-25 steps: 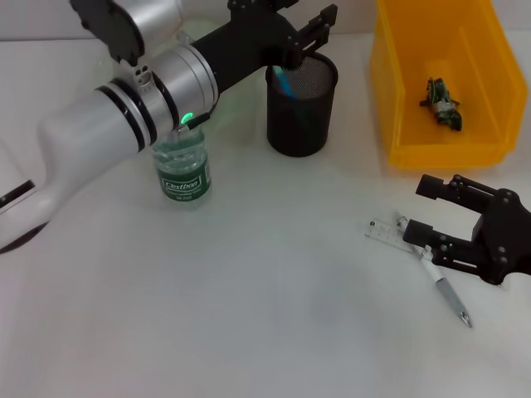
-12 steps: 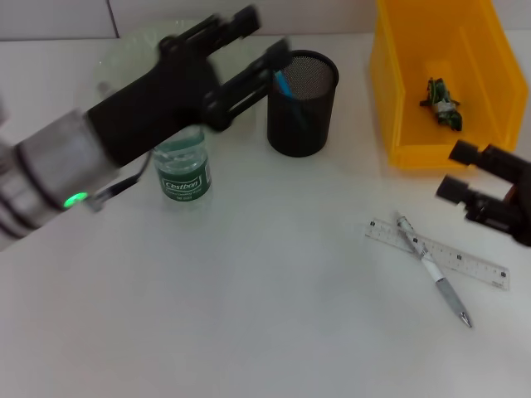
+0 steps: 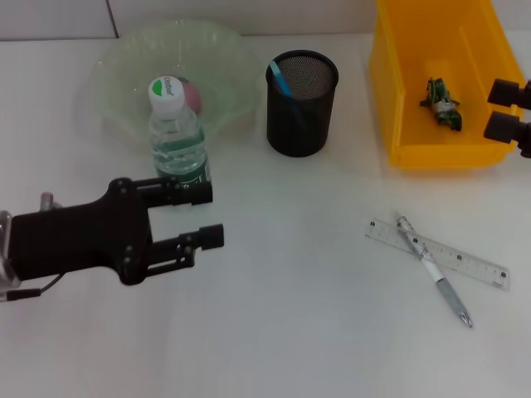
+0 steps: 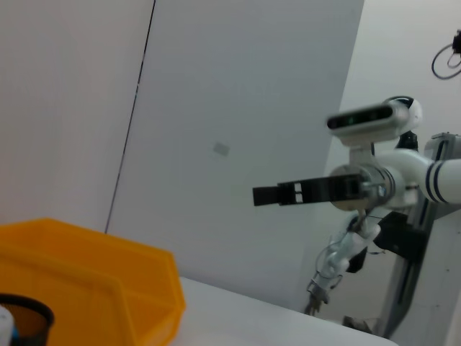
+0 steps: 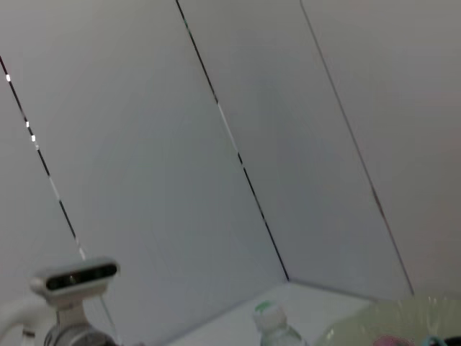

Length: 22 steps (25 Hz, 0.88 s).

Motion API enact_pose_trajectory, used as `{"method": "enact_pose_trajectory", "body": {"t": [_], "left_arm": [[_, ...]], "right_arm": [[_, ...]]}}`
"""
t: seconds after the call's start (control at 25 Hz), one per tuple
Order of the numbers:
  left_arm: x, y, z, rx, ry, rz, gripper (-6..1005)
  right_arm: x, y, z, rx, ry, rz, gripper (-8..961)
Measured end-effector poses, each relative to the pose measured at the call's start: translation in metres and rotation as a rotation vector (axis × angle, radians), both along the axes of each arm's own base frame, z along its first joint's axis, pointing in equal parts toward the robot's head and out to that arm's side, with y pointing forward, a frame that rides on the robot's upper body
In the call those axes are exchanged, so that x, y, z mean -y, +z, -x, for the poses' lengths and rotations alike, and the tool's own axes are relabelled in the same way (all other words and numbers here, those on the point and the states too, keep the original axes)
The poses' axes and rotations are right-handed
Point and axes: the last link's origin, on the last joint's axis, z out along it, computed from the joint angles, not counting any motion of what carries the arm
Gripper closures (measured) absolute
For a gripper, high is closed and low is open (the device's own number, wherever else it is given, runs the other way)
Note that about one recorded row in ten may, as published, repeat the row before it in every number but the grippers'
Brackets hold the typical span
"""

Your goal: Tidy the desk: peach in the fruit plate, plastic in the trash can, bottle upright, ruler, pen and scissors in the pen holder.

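Left tool open, empty, near worktop's left edge beside upright bottle. Right tool at right edge, state unclear. Ruler and pen crossed on worktop.

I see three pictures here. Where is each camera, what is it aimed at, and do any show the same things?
Head view: up on the robot's head, looking down at the desk; shows the left pincer open near the bottle and the right pincer beside the yellow bin.
Left wrist view: on the left arm, aimed sideways at the wall; shows the right pincer farther off.
Right wrist view: on the right arm, facing the wall; no own fingers visible.
Shared: the yellow bin appears in the head and left wrist views, the bottle in the head and right wrist views.
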Motion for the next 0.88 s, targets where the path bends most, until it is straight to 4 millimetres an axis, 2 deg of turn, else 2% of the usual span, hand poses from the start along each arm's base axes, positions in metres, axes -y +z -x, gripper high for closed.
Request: {"method": "enact_pose_trajectory", "body": {"t": [0.08, 0.12, 0.2, 0.28, 0.32, 0.36, 0.48, 0.52, 0.56, 0.68, 0.72, 0.76, 0.88], "left_arm": [[0.006, 0.001, 0.004, -0.012, 0.017, 0.051, 341], [0.007, 0.000, 0.004, -0.014, 0.032, 0.088, 336], [0.008, -0.001, 0.003, -0.016, 0.037, 0.107, 326], [0.009, -0.003, 0.000, -0.022, 0.031, 0.132, 316], [0.010, -0.004, -0.002, -0.021, 0.021, 0.134, 311], [0.010, -0.004, -0.002, -0.021, 0.021, 0.134, 306], [0.010, -0.004, -0.002, -0.024, 0.018, 0.132, 292], [0.010, -0.004, -0.002, -0.026, 0.019, 0.131, 287], [0.009, -0.004, -0.001, -0.030, 0.021, 0.131, 282], [0.008, -0.006, -0.001, -0.039, 0.023, 0.126, 215], [0.007, -0.006, 0.000, -0.044, 0.026, 0.121, 215], [0.007, -0.007, 0.000, -0.046, 0.028, 0.118, 215], [0.006, -0.008, 0.000, -0.049, 0.032, 0.114, 215]], "right_arm": [[-0.008, 0.013, 0.016, 0.105, 0.000, 0.030, 187], [-0.016, 0.021, 0.033, 0.197, -0.014, 0.056, 187], [-0.019, 0.023, 0.041, 0.244, -0.025, 0.069, 187], [-0.027, 0.023, 0.057, 0.376, -0.071, 0.109, 187], [-0.033, 0.018, 0.069, 0.530, -0.129, 0.141, 187], [-0.033, 0.018, 0.069, 0.530, -0.129, 0.141, 187], [-0.039, 0.007, 0.086, 0.766, -0.162, 0.151, 187], [-0.038, -0.003, 0.096, 0.857, -0.124, 0.155, 187], [-0.038, -0.003, 0.096, 0.857, -0.124, 0.155, 187], [-0.041, -0.021, 0.105, 0.944, -0.069, 0.161, 187], [-0.044, -0.034, 0.105, 0.973, -0.050, 0.175, 187], [-0.044, -0.034, 0.105, 0.973, -0.050, 0.175, 187], [-0.049, -0.059, 0.098, 1.003, 0.009, 0.210, 187]]}}
